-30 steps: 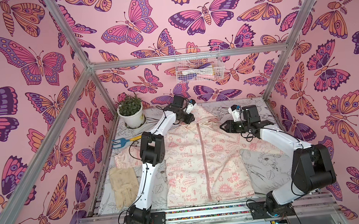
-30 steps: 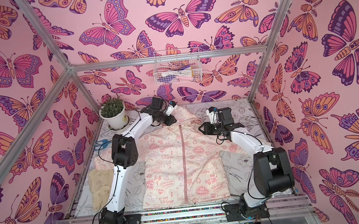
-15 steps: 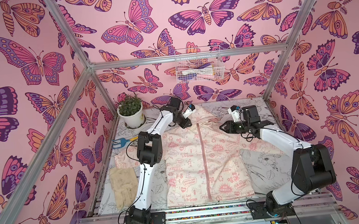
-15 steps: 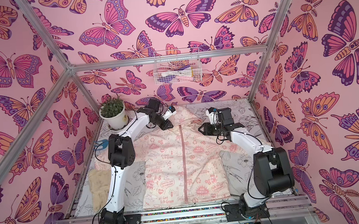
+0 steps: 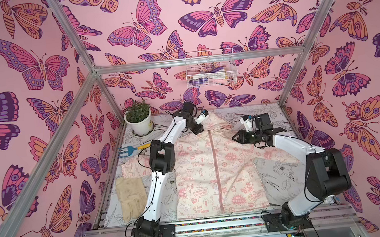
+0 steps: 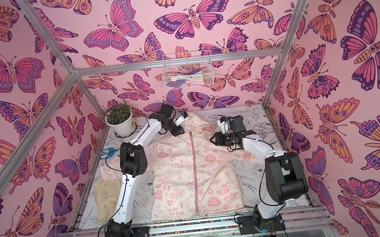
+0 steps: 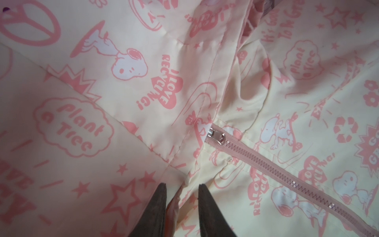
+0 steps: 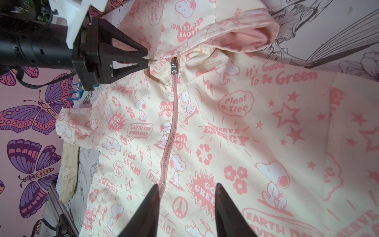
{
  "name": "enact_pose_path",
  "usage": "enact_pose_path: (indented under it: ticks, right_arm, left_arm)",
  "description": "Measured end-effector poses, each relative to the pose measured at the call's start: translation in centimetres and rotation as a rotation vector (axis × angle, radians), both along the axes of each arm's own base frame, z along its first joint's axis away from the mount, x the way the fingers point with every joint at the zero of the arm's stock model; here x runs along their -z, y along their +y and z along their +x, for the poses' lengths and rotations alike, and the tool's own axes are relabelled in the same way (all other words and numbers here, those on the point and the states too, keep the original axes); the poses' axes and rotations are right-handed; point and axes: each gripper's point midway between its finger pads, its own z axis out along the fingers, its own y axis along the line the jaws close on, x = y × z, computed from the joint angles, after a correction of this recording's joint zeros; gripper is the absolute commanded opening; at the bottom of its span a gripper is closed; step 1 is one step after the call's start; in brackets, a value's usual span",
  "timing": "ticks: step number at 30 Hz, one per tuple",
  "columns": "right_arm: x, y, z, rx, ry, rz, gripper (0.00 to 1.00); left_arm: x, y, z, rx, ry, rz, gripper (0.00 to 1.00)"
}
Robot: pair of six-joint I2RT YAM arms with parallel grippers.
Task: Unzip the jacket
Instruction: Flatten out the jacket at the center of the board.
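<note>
Butterfly wallpaper (image 5: 39,66) around; I see the cream jacket (image 5: 199,177) zipped, pink print "Plant a Tree", "Go Green"; left gripper (image 7: 182,185), right gripper (image 8: 187,185) spread.

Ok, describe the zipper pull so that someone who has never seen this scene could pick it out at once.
Find the cream jacket with pink print lying flat on the table, and follow its pink zipper up the middle to the neck. The zipper pull sits at that top end: a small silver tab, the only metal among pink and cream cloth.
</note>
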Motion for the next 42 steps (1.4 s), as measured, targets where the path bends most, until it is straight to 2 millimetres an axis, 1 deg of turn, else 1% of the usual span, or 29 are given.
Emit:
enact_pose_path:
  ticks: [3, 6, 10, 13, 20, 22, 25, 27, 31, 34, 35, 36, 38, 39, 42]
  right_arm:
    - [0.3, 0.0, 0.0, 0.0, 0.007, -0.001, 0.45]
    - [0.5, 0.0, -0.1, 0.0, 0.016, -0.003, 0.45]
    - [0.6, 0.0, -0.2, -0.001, 0.022, -0.005, 0.45]
    - [0.6, 0.0, -0.3, -0.001, 0.025, -0.005, 0.45]
    - [1.5, 0.1, -0.4, -0.003, 0.051, -0.01, 0.45]
    - [1.7, 0.2, -0.5, -0.008, 0.057, -0.012, 0.45]
    - [1.8, 0.7, -0.7, -0.021, 0.066, -0.014, 0.45]
    - [1.8, 1.0, -0.9, -0.029, 0.069, -0.015, 0.45]
    - [1.6, 1.3, -1.1, -0.036, 0.075, -0.018, 0.45]
    - [1.5, 1.4, -1.1, -0.038, 0.079, -0.02, 0.45]
    - [1.5, 1.4, -1.1, -0.039, 0.08, -0.021, 0.45]
    - [1.5, 1.4, -1.1, -0.039, 0.081, -0.021, 0.45]
    - [1.4, 1.6, -1.2, -0.042, 0.081, -0.023, 0.45]
    - [1.4, 1.8, -1.1, -0.043, 0.082, -0.026, 0.45]
    - [1.8, 2.8, -1.1, -0.053, 0.098, -0.038, 0.5]
  left_arm:
    - [-0.2, -0.6, -0.3, 0.019, -0.002, -0.013, 0.34]
    - [-0.3, -1.6, -0.5, 0.041, -0.002, -0.027, 0.33]
    - [0.2, -3.0, -1.5, 0.075, 0.034, -0.054, 0.19]
    - [0.0, -3.8, -2.4, 0.106, 0.059, -0.083, 0.12]
    - [-0.1, -3.9, -3.3, 0.13, 0.095, -0.099, 0.07]
    - [-0.2, -4.2, -2.7, 0.125, 0.08, -0.102, 0.06]
    - [0.1, -4.7, -1.0, 0.093, 0.039, -0.091, 0.03]
    - [0.9, -5.0, 0.0, 0.065, 0.017, -0.078, 0.0]
    - [3.6, -5.3, 0.4, 0.026, 0.032, -0.04, 0.0]
    - [3.8, -5.7, 1.3, -0.006, -0.009, -0.025, 0.0]
    - [3.8, -5.6, 1.7, -0.024, -0.025, -0.015, 0.06]
    - [3.7, -5.6, 2.2, -0.047, -0.04, -0.008, 0.2]
    - [3.7, -5.3, 3.2, -0.106, -0.063, -0.006, 0.4]
    - [3.6, -5.2, 3.9, -0.14, -0.076, -0.009, 0.47]
    - [3.2, -4.4, 5.7, -0.242, -0.098, -0.038, 0.52]
